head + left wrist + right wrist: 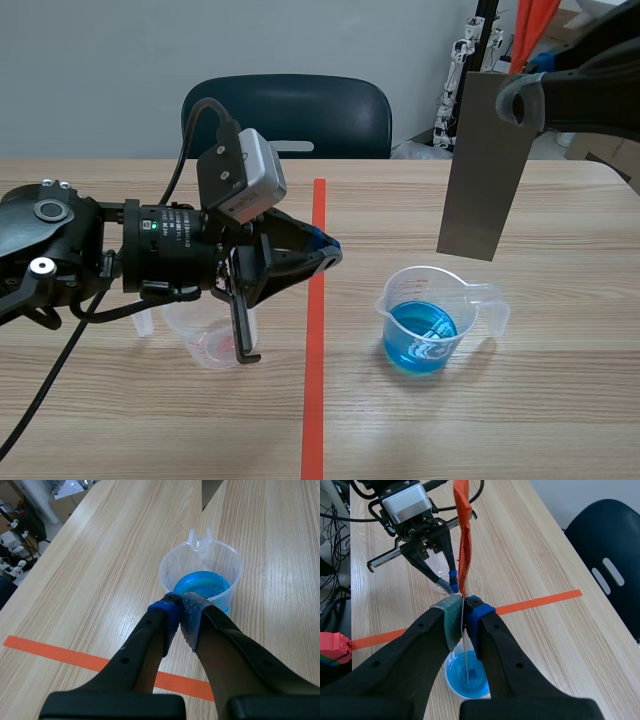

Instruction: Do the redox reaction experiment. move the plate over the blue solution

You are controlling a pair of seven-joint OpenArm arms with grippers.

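The right end effector (519,97) was closed on the top edge of the grey plate (485,165), its pads pinching the thin sheet from both sides. The plate hung clear of the surface (570,410) with its long axis upright. From the front, its lower edge sat just above the far right part of the rim of the beaker (432,271) holding the blue solution (420,338).

Looking down past that end effector (465,611), the plate (466,652) showed only as a thin edge-on line, and that line ended over the blue solution (467,680). So the plate seemed already more or less above the liquid, and the coming move probably needed only a small shift towards the near left, if any, to centre it.

The left end effector (326,250) was shut on nothing, its pads pressed together. It hovered left of the blue beaker, beside an empty clear beaker (203,338), and pointed right towards the solution. The right arm, holding the plate, was the one placed for the work.
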